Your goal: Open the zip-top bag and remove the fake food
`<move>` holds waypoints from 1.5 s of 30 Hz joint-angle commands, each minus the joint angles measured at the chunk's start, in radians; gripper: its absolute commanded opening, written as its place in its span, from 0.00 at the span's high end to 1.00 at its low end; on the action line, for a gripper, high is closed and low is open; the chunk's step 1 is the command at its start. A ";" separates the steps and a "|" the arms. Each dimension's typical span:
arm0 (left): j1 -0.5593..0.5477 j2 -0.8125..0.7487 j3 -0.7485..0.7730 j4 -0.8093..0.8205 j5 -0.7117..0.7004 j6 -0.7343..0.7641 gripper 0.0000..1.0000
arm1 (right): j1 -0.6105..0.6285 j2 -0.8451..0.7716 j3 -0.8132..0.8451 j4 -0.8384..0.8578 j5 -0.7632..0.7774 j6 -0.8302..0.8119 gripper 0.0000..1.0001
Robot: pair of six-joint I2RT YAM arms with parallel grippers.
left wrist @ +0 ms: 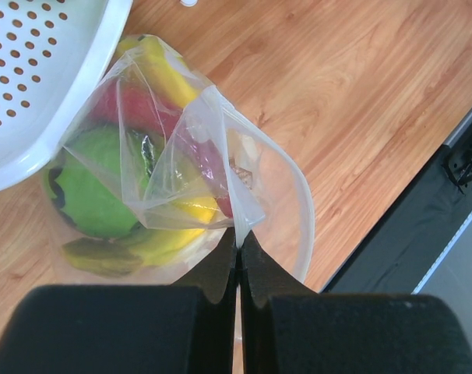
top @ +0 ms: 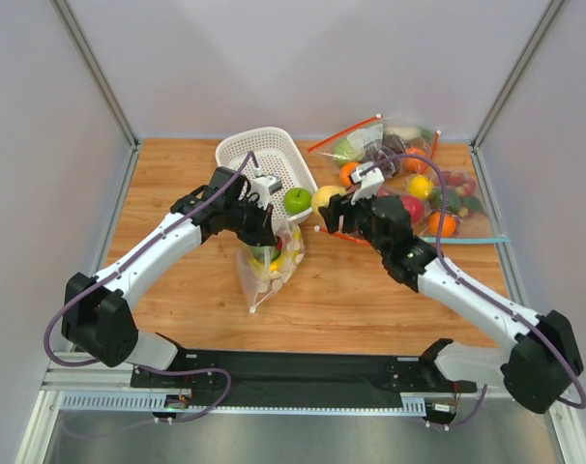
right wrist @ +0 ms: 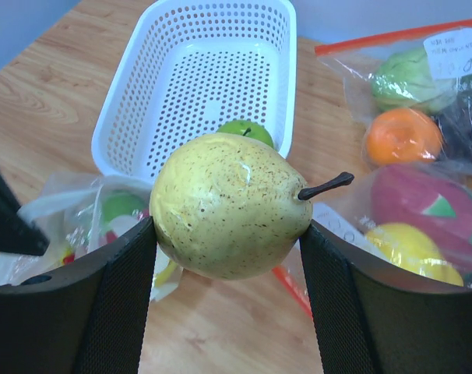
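Note:
The clear zip-top bag (top: pixel 271 263) lies just in front of the white basket (top: pixel 237 150), mouth open. My left gripper (left wrist: pixel 239 240) is shut on the bag's rim (left wrist: pixel 234 209) and holds it up. Inside the bag I see a yellow banana (left wrist: pixel 160 72), a green apple (left wrist: pixel 96 187) and a red piece (left wrist: pixel 135 105). My right gripper (right wrist: pixel 230 234) is shut on a yellowish speckled round fruit (right wrist: pixel 230 204) with a dark stem, held above the table beside the basket (right wrist: pixel 197 78). Another green apple (top: pixel 297 200) lies in the basket's near end.
Several bags of fruit lie at the back right: some with a red strip (top: pixel 343 133), one with a blue strip (top: pixel 467 240). Grey walls close in the table on three sides. A black mat (top: pixel 303 372) runs along the near edge.

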 commanded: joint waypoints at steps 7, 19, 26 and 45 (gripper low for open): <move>-0.002 -0.043 0.032 0.001 0.021 0.020 1.00 | -0.125 0.349 0.304 0.111 -0.266 -0.022 0.63; -0.004 -0.056 0.035 0.005 0.033 0.020 1.00 | -0.127 0.861 0.904 -0.137 -0.468 0.006 0.63; -0.004 -0.059 0.035 0.005 0.033 0.021 1.00 | -0.083 1.038 1.098 -0.268 -0.413 -0.043 0.63; -0.004 -0.060 0.036 0.003 0.036 0.023 1.00 | -0.072 1.025 1.087 -0.302 -0.371 -0.057 0.09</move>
